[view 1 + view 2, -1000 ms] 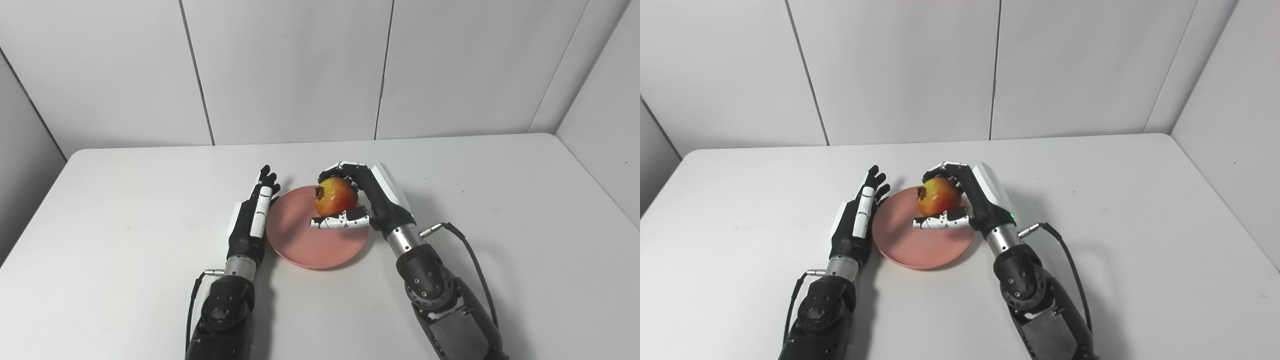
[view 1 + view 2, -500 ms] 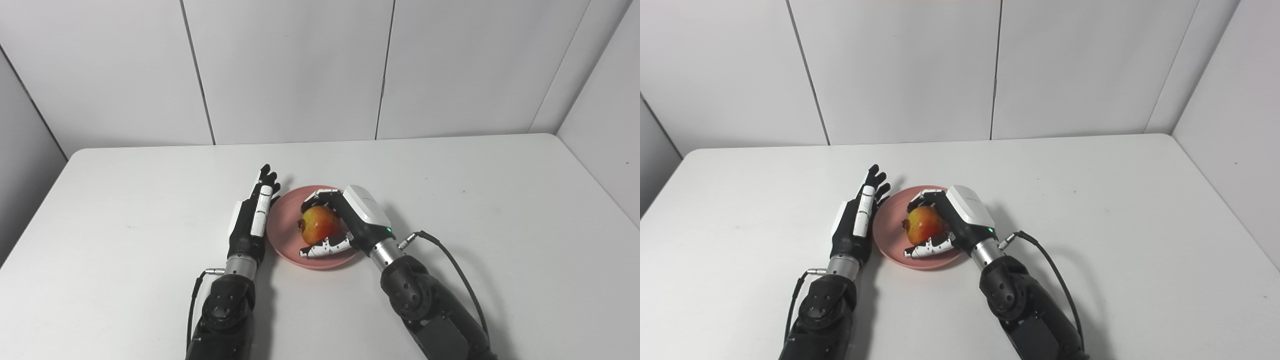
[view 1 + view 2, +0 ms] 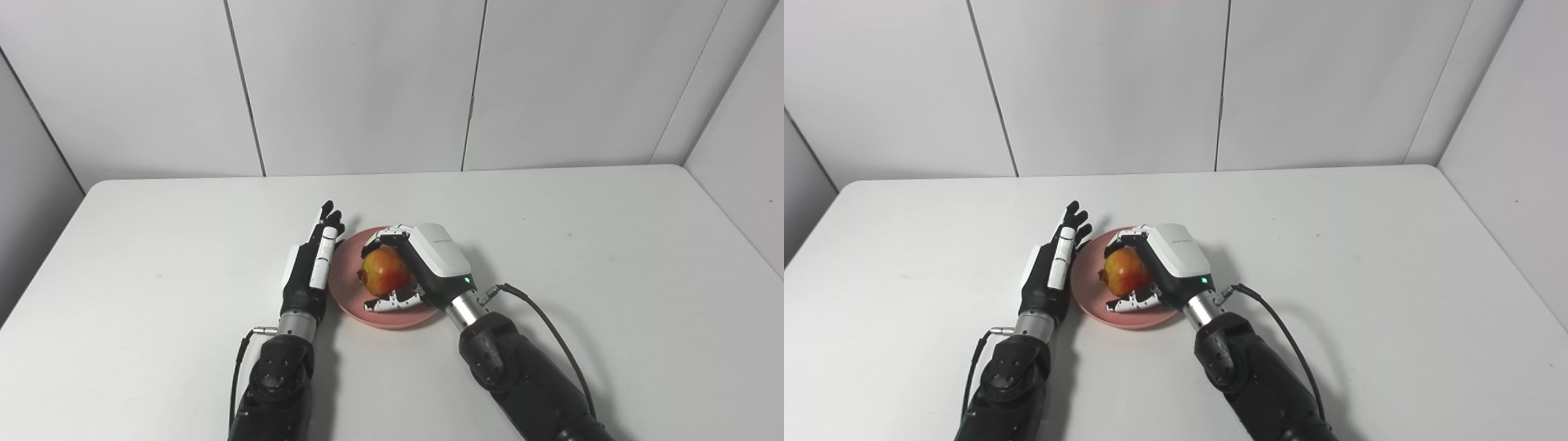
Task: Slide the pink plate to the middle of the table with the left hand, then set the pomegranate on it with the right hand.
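While the right hand (image 3: 422, 269) wraps its fingers & thumb around the pomegranate (image 3: 384, 272), fruit sits low over the pink plate (image 3: 349, 294); contact w/ plate surface can't be confirmed. Plate lies approx mid-table (image 3: 153, 257), slightly toward the near edge. Left hand (image 3: 311, 269) stands edge-on just beside plate's left rim, fingers straight & extended, holding nothing; whether it touches the rim can't be told.

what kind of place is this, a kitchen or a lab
Most likely a lab or test cell, not a kitchen: a bare white table boxed in by plain white wall panels, holding only a pink plate and a pomegranate between the robot's hands.
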Controlling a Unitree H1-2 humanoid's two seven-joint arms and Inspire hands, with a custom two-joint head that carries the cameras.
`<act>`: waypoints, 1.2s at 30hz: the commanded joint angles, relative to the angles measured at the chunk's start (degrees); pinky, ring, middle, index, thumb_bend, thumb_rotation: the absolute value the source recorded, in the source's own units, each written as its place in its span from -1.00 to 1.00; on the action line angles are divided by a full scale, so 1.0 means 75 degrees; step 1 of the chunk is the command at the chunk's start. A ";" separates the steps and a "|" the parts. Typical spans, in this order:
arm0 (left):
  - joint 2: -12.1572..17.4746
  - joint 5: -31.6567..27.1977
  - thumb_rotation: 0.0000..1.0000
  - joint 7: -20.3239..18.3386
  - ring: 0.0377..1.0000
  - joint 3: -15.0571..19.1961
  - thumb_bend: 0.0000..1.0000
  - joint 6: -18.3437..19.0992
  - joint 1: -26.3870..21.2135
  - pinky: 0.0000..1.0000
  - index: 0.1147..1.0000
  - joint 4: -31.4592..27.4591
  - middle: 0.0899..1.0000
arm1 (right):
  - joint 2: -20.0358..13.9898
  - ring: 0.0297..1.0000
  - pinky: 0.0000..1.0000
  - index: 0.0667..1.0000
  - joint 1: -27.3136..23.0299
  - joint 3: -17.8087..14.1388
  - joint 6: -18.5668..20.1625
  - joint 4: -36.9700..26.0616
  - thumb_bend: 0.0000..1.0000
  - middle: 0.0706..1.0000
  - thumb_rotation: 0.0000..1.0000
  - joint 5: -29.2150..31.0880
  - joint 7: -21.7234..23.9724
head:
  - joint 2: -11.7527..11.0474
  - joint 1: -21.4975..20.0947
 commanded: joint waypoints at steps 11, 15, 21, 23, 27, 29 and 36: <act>-0.0042 0.0088 1.00 0.0062 0.90 -0.0022 0.16 -0.0075 -0.0294 0.83 0.91 -0.0109 0.93 | -0.0093 0.98 1.00 0.56 -0.0087 -0.0155 -0.0030 -0.0522 0.39 0.96 0.00 -0.0116 -0.0071 | -0.0014 -0.0038; -0.0009 0.0237 1.00 0.0093 0.88 -0.0078 0.12 -0.0140 -0.0304 0.80 0.90 -0.0091 0.91 | -0.0145 1.00 1.00 0.67 -0.0001 -0.0236 -0.0088 -0.0800 0.33 0.99 0.20 0.0091 0.0157 | -0.0039 -0.0049; -0.0042 -0.0113 1.00 -0.0122 0.91 0.0046 0.16 -0.0248 -0.0308 0.85 0.94 -0.0018 0.97 | -0.0241 1.00 1.00 0.84 0.0165 -0.0406 -0.0173 -0.1316 0.30 1.00 0.42 0.0434 0.0479 | -0.0041 -0.0076; -0.0031 -0.0137 1.00 -0.0140 0.91 0.0059 0.15 -0.0268 -0.0307 0.85 0.94 -0.0017 0.96 | -0.0271 1.00 1.00 0.88 0.0219 -0.0478 -0.0292 -0.1464 0.30 1.00 0.44 0.0584 0.0525 | -0.0037 -0.0077; 0.0012 -0.0081 1.00 -0.0128 0.91 0.0054 0.15 -0.0291 -0.0301 0.84 0.95 -0.0033 0.96 | -0.0325 1.00 1.00 0.96 0.0378 -0.0653 -0.0367 -0.1848 0.24 1.00 0.41 0.0933 0.0658 | -0.0027 -0.0095; 0.0039 -0.0062 1.00 -0.0130 0.91 0.0050 0.16 -0.0303 -0.0303 0.84 0.96 -0.0024 0.97 | -0.0379 1.00 1.00 0.99 0.0452 -0.0730 -0.0395 -0.2011 0.24 1.00 0.49 0.1053 0.0713 | -0.0037 -0.0114; 0.0108 -0.0194 1.00 -0.0261 0.93 0.0105 0.21 -0.0323 -0.0289 0.86 0.99 -0.0018 0.99 | -0.0435 1.00 1.00 1.00 0.0876 -0.1384 -0.0125 -0.2483 0.37 1.00 0.71 0.2191 0.1212 | -0.0074 -0.0121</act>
